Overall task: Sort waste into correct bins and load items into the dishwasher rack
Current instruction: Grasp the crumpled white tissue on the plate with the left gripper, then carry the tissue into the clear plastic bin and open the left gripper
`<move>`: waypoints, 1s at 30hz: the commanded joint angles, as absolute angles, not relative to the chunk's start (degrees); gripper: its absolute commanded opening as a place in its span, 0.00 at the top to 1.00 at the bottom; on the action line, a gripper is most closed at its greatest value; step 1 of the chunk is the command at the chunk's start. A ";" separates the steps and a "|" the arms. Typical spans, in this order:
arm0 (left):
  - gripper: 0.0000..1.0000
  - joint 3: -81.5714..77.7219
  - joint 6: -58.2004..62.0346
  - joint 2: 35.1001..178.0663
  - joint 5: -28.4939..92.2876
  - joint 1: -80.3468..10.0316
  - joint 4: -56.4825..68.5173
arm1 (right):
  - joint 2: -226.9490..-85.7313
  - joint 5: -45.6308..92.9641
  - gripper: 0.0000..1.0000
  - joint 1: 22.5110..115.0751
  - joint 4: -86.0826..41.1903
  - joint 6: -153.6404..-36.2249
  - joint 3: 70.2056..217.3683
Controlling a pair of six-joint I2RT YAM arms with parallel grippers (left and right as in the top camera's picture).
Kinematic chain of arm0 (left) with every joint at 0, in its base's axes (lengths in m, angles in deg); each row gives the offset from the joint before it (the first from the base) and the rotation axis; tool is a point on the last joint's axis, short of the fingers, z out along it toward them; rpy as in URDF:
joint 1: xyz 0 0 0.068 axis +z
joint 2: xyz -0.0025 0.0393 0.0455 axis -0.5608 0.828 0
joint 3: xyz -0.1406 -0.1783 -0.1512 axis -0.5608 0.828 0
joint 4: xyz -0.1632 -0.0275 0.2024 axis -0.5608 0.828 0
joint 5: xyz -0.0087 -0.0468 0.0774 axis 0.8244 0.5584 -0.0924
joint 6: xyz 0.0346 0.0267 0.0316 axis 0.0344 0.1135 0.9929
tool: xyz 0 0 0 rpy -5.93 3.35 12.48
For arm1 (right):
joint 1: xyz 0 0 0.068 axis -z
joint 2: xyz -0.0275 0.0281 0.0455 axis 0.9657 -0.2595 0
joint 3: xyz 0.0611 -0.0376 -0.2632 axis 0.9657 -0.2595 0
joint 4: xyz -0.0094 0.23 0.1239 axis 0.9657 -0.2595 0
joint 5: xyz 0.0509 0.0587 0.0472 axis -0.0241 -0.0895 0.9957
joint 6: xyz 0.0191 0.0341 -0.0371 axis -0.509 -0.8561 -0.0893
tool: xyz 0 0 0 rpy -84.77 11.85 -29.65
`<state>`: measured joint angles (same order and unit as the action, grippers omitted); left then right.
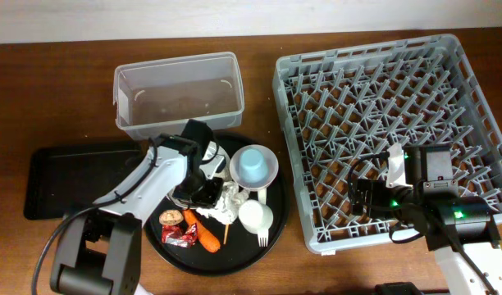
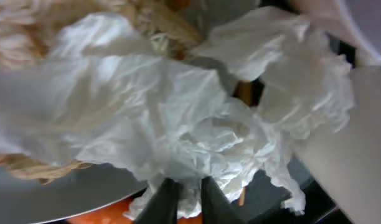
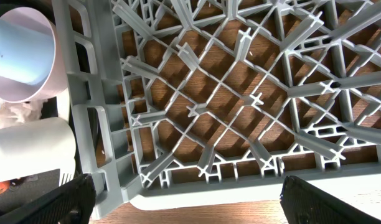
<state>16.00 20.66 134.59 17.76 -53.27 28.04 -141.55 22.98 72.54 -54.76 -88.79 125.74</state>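
Note:
My left gripper [image 1: 207, 193] is down on the round black tray [image 1: 171, 252], shut on crumpled white paper [image 1: 230, 201]; the paper fills the left wrist view [image 2: 178, 118] and sits between the fingertips [image 2: 184, 202]. Beige crumbs [image 2: 28, 167] lie on a white plate [image 2: 66, 196], which the arm mostly hides from overhead. A carrot [image 1: 207, 235], red wrapper [image 1: 179, 236] and brown lump [image 1: 171, 217] lie nearby. The light blue cup [image 1: 253, 162] sits in the pale bowl [image 1: 270, 170]. The white cup [image 1: 255, 216] and fork [image 1: 262, 235] are beside them. My right gripper [image 3: 187, 205] is open over the grey rack's [image 1: 448, 57] front-left corner.
The clear tub [image 1: 177, 92] stands behind the round tray. The flat black tray [image 1: 62, 176] lies at the left. A thin chopstick [image 1: 226, 233] pokes out by the carrot. The right wrist view shows the rack wall [image 3: 97, 124], blue cup [image 3: 19, 50] and white cup [image 3: 28, 146].

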 commanded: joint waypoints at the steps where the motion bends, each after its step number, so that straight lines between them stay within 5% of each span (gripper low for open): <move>1: 0.99 15.34 20.79 134.79 17.97 -54.21 27.80 | -141.01 22.24 0.02 72.45 -54.59 -89.49 126.62; 11: 0.99 0.37 20.81 126.31 6.67 -53.79 34.70 | -141.01 22.19 0.02 72.45 -54.54 -89.47 126.62; 24: 0.99 -1.86 20.79 136.23 -1.59 -44.76 -1.40 | -141.01 22.19 0.01 72.45 -54.32 -89.45 126.60; 27: 0.64 -1.86 20.79 139.23 -1.59 -43.78 -3.26 | -141.01 22.24 0.02 72.45 -54.41 -89.47 126.62; 29: 0.54 -1.86 20.79 139.49 -1.57 -43.63 -3.28 | -141.01 22.24 0.02 72.45 -54.39 -89.47 126.60; 30: 0.38 -1.88 20.79 139.36 -1.57 -43.63 -3.11 | -141.01 22.21 0.02 72.45 -54.39 -89.45 126.62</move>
<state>-1.49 20.46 139.53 -1.15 -43.96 -2.85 -141.51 22.98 72.54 -54.37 -88.83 125.74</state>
